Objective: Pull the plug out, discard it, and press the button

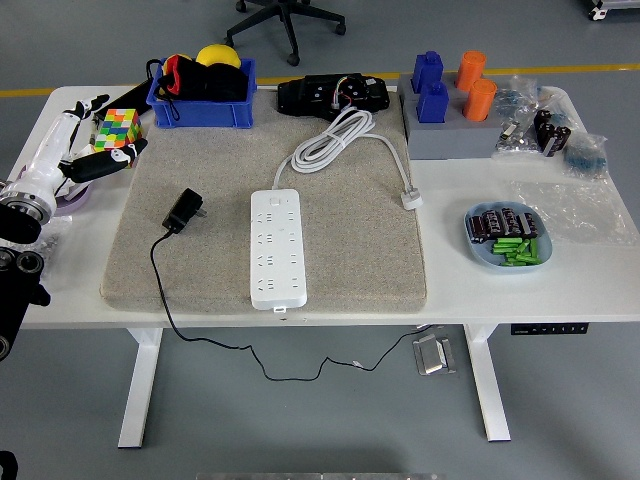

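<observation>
A white power strip (277, 249) lies lengthwise on the grey mat (350, 250), with no plug in its sockets. Its white cord (335, 140) coils toward the back of the mat. A black plug adapter (184, 211) lies loose on the mat left of the strip, and its thin black cable (165, 300) hangs over the table's front edge. My left hand (90, 160) hovers over the table's left end, well left of the adapter, fingers spread and holding nothing. The right arm is out of the picture.
A colourful cube (119, 128) sits right beside my left hand. At the back stand a blue bin (203, 105), a black device (333, 95) and a grey block (450, 135) with blue and orange pegs. A blue dish (508, 240) of small parts is at the right.
</observation>
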You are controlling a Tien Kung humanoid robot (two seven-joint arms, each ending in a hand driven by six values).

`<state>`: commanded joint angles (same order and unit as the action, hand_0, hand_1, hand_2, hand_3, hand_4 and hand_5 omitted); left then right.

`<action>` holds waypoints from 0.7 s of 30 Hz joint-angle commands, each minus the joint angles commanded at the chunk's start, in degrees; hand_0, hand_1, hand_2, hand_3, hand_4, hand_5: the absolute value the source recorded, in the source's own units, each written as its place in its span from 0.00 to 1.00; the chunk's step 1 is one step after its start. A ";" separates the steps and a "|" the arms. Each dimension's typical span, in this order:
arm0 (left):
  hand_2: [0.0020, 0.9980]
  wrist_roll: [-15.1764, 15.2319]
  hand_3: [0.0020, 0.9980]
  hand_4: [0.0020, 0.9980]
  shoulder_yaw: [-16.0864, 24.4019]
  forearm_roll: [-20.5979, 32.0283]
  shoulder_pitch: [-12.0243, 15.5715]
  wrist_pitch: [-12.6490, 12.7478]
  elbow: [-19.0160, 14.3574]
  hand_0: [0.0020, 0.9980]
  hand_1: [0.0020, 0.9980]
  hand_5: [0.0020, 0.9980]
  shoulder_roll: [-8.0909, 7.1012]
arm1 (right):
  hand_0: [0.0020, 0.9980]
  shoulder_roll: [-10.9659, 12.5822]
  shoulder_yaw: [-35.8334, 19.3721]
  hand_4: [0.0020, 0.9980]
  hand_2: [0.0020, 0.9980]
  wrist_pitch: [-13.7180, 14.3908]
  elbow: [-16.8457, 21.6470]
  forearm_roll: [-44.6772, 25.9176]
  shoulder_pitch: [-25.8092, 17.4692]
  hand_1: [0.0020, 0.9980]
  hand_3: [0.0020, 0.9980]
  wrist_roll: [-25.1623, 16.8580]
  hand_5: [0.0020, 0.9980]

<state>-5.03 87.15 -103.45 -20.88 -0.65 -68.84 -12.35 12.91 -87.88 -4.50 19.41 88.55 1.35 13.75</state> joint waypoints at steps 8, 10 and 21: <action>0.97 -0.35 0.95 0.85 -0.05 -0.07 0.63 -0.24 -0.17 0.99 1.00 0.41 0.39 | 0.77 -0.16 -0.39 0.89 0.72 -0.08 0.07 0.01 -0.50 0.73 0.71 0.03 0.66; 0.97 -0.35 0.94 0.85 -0.04 -0.08 0.68 -0.25 -0.22 0.99 1.00 0.41 0.45 | 0.77 -0.22 -0.45 0.89 0.72 -0.08 0.10 0.01 -0.57 0.73 0.71 0.03 0.66; 0.97 -0.62 0.94 0.85 0.27 -0.37 0.97 -0.42 -0.07 0.99 1.00 0.42 0.46 | 0.77 -0.24 -0.86 0.89 0.72 -0.09 0.04 0.17 -0.87 0.73 0.71 0.06 0.66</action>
<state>-5.66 87.43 -103.82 -19.91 -1.07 -68.91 -11.89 12.67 -88.74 -4.60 19.45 88.72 0.48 13.80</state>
